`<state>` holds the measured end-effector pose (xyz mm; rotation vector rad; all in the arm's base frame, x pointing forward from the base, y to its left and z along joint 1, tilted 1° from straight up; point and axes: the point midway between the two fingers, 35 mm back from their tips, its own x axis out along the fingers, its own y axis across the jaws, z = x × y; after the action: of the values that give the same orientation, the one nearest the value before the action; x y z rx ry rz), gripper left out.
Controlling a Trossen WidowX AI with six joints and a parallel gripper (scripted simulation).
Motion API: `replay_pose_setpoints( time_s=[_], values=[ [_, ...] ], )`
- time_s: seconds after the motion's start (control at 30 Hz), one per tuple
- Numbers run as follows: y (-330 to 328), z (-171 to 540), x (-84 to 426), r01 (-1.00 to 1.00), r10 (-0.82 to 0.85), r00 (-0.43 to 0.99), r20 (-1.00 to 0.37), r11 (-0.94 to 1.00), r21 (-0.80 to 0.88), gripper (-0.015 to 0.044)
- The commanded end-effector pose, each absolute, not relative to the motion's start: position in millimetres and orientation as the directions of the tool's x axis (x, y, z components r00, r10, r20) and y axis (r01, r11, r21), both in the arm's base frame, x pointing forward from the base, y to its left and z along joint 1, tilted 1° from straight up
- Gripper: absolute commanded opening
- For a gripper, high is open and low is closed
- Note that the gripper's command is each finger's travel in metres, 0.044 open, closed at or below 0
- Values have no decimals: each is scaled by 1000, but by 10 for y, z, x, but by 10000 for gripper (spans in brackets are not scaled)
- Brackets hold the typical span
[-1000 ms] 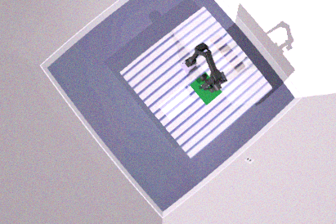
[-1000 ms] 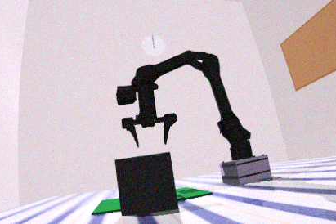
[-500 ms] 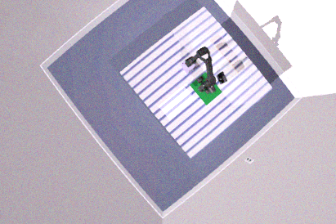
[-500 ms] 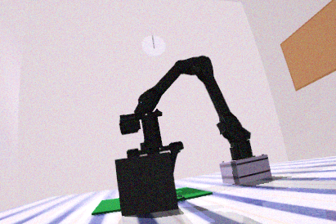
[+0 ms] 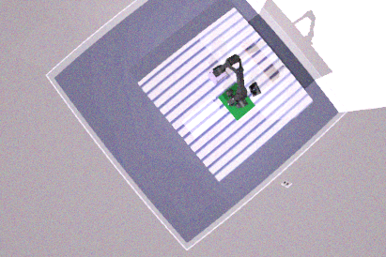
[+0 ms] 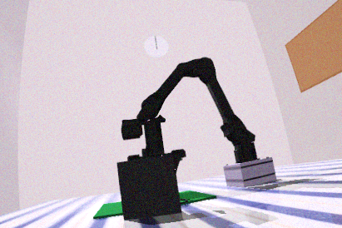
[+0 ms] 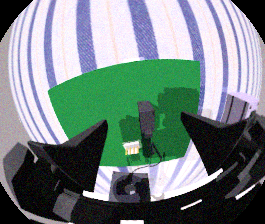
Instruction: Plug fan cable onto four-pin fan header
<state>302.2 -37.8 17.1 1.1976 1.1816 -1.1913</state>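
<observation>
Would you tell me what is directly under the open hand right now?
Under the open hand the wrist view shows the green board with a dark upright part and a small pale piece. In the exterior view, the black box hides them.

The board point(image 7: 116, 99) is bright green and lies on a table point(image 5: 269, 122) striped white and blue-violet. The arm point(image 6: 188, 79) and the fan point(image 6: 148, 189) are black, the arm's base block point(image 6: 250, 172) pale grey, the wall panel point(image 6: 321, 50) orange.
</observation>
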Motion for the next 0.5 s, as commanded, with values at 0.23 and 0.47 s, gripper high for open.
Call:
replay_pose_setpoints(
  time_s=[0.23,0.47],
  values=[
    [-372,-25,3007,1000,-14,18,-1000,18,18,440],
    [-372,-138,3002,1000,-14,18,-1000,18,17,440]
  ],
)
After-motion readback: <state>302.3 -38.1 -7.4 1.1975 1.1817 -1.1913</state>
